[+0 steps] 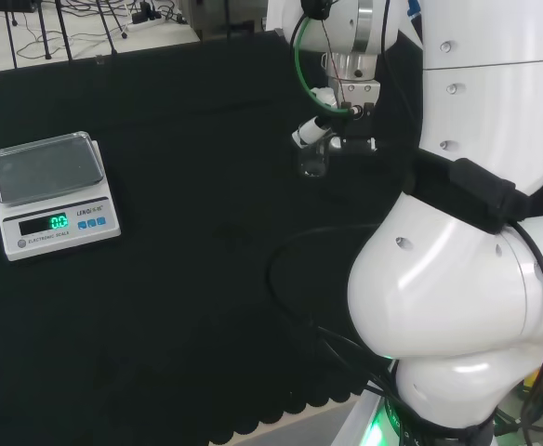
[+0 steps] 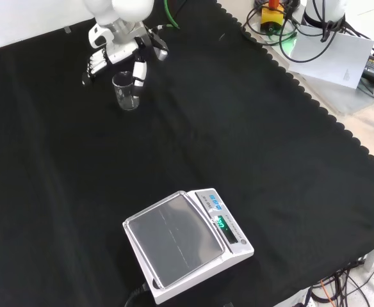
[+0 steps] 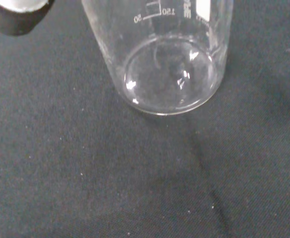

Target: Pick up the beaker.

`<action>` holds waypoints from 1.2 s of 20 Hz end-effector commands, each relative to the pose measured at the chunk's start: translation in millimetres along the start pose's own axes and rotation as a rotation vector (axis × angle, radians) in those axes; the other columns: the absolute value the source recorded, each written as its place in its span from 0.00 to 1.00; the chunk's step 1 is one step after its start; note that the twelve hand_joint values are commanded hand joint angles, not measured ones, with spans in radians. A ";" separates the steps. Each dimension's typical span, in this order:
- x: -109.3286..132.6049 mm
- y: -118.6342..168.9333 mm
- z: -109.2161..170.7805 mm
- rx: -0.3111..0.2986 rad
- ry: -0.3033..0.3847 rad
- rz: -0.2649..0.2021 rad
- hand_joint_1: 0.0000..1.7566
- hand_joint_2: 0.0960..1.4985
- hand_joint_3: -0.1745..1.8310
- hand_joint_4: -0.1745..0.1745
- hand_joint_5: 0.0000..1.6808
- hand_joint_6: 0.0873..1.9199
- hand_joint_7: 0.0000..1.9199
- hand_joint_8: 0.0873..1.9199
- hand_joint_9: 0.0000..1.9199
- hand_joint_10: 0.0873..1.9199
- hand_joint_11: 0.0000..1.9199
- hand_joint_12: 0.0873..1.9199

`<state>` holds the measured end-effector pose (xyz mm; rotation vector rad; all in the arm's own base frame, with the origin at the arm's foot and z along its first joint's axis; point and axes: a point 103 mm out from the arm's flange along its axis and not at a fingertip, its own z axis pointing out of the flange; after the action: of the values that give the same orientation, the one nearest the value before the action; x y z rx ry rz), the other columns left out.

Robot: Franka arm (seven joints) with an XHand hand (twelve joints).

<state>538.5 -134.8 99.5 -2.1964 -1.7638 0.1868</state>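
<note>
A clear glass beaker (image 2: 127,94) stands upright and empty on the black cloth, near the far left in the front view. The hand (image 2: 119,50) hangs just above and behind it. The fingers (image 2: 93,64) reach down on the beaker's left with a gap to the glass, and the thumb (image 2: 139,71) comes down close by its right rim. In the head view the beaker (image 1: 313,161) stands just below the hand (image 1: 338,110), left of the arm's white links. The wrist view has the beaker (image 3: 170,74) close up, its base flat on the cloth, with a fingertip (image 3: 16,15) beside it.
A white digital scale (image 2: 186,244) with a bare pan stands near the front edge in the front view, far from the beaker; it is the scale (image 1: 53,190) at the left in the head view. Cables and boxes lie beyond the cloth's scalloped edge (image 2: 315,102).
</note>
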 end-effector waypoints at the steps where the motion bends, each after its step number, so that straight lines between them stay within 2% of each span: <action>1: 6.2 5.7 11.5 0.062 -0.020 0.002 0.38 0.46 0.20 0.60 0.04 0.00 0.01 0.31 0.02 0.41 0.00 0.31; 3: 7.3 6.9 12.9 0.068 -0.021 0.005 0.41 0.46 0.20 0.60 0.08 0.00 0.02 0.32 0.03 0.42 0.00 0.40; 5: 7.8 7.2 12.2 0.062 -0.023 0.006 0.45 0.46 0.22 0.61 0.12 0.00 0.05 0.34 0.09 0.42 0.01 0.59; 6: 8.5 7.2 11.7 0.053 -0.023 0.006 0.48 0.45 0.25 0.61 0.15 0.00 0.08 0.36 0.15 0.41 0.06 0.66; 7: 9.3 7.3 11.4 0.046 -0.023 0.006 0.52 0.43 0.30 0.61 0.18 0.00 0.11 0.39 0.22 0.40 0.14 0.69; 8: 8.3 6.7 10.4 0.041 -0.022 0.007 0.56 0.40 0.36 0.60 0.22 0.01 0.14 0.41 0.29 0.40 0.23 0.68; 11: 7.4 6.0 9.9 0.030 -0.022 0.012 0.65 0.35 0.51 0.53 0.19 0.46 0.21 0.52 0.43 0.43 0.46 0.59; 13: 9.1 6.6 10.1 0.021 -0.021 0.013 0.68 0.35 0.54 0.44 0.19 0.63 0.23 0.59 0.46 0.50 0.57 0.53; 15: 9.4 6.4 9.4 0.009 -0.019 0.013 0.71 0.36 0.54 0.31 0.23 0.71 0.25 0.68 0.47 0.56 0.63 0.47; 17: 8.6 6.2 9.1 0.001 -0.021 0.014 0.72 0.38 0.54 0.14 0.28 0.76 0.28 0.78 0.49 0.62 0.66 0.45; 18: 8.9 6.5 9.1 -0.002 -0.021 0.015 0.69 0.46 0.49 0.07 0.34 0.76 0.29 0.81 0.50 0.65 0.66 0.45; 20: 9.6 7.4 8.7 -0.006 -0.021 0.019 0.64 0.57 0.41 0.01 0.42 0.75 0.31 0.85 0.51 0.68 0.65 0.47; 22: 20.9 12.6 13.2 -0.009 -0.028 0.026 0.65 0.61 0.39 0.35 0.43 0.76 0.36 0.84 0.52 0.69 0.65 0.49; 24: 22.2 13.4 13.7 -0.009 -0.030 0.027 0.73 0.56 0.45 0.29 0.42 0.78 0.36 0.85 0.53 0.68 0.64 0.50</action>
<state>547.1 -122.0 88.1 -2.2262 -1.7560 0.2142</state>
